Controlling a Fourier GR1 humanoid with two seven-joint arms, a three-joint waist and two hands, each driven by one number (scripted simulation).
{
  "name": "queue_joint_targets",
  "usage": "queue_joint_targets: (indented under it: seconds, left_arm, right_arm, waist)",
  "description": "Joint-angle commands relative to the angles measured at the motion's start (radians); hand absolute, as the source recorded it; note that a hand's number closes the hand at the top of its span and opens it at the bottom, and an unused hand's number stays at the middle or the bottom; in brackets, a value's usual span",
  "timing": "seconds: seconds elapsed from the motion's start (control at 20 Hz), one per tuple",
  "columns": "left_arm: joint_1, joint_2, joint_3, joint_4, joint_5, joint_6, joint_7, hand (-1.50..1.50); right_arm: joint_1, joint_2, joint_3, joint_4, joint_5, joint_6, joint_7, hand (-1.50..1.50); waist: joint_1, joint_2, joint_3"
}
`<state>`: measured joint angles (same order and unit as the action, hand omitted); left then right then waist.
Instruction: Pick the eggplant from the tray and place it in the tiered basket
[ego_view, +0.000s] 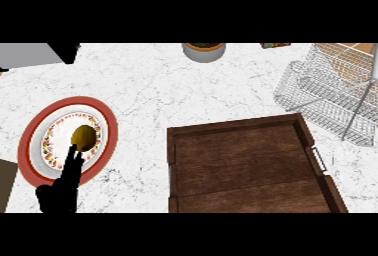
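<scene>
The wooden tray (251, 170) lies bare — no eggplant shows, so its handling can't be judged. Left of it, the left hand (63, 187) holds straight fingers (72, 157) over a plate (68, 137), grasping nothing.

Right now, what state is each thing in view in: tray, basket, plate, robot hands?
Tray: dark wood, nothing visible inside; no eggplant in sight.
Basket: wire, upper right, no eggplant visible in it.
Plate: red rim, holds a small yellow-brown item.
Left robot hand: over the plate's lower edge, fingers straight, pointing at the item.
Right robot hand: not in view.
Pot: upright at the top edge.
</scene>
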<state>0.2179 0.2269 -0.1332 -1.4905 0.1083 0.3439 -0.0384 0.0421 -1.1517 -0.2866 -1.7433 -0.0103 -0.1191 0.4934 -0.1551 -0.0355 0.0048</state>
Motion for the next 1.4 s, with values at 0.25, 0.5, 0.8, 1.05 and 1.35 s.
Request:
queue_joint_targets:
  seconds: [0.25, 0.5, 0.8, 1.05, 1.35]
  left_arm:
    - [-0.084, -0.006, -0.029, 0.047, -0.017, -0.040, 0.055, 0.00]
    - [-0.159, -0.046, -0.050, 0.098, -0.058, -0.032, 0.071, 0.00]
    - [-0.148, -0.033, -0.033, 0.054, -0.048, -0.074, 0.086, 0.00]
    - [-0.142, -0.054, -0.057, 0.074, -0.082, -0.065, 0.058, 0.00]
    - [-0.231, -0.041, -0.016, 0.086, -0.080, -0.077, 0.143, 0.00]
  right_arm:
    - [0.161, -0.050, -0.443, -0.011, -0.124, 0.225, 0.012, 1.50]
    - [0.108, -0.039, -0.494, 0.036, -0.098, 0.283, 0.053, 1.50]
    - [-0.020, -0.045, -0.378, 0.221, -0.027, 0.274, -0.032, 1.50]
    - [-0.124, 0.001, -0.181, 0.344, 0.060, 0.200, -0.142, 1.50]
    - [-0.277, 0.035, -0.033, 0.444, 0.151, 0.197, -0.163, 1.50]
  waist:
    - [0.105, 0.027, -0.006]
    - [0.145, 0.035, -0.006]
    - [0.165, 0.038, -0.005]
    - [0.187, 0.043, -0.004]
    - [0.178, 0.041, -0.004]
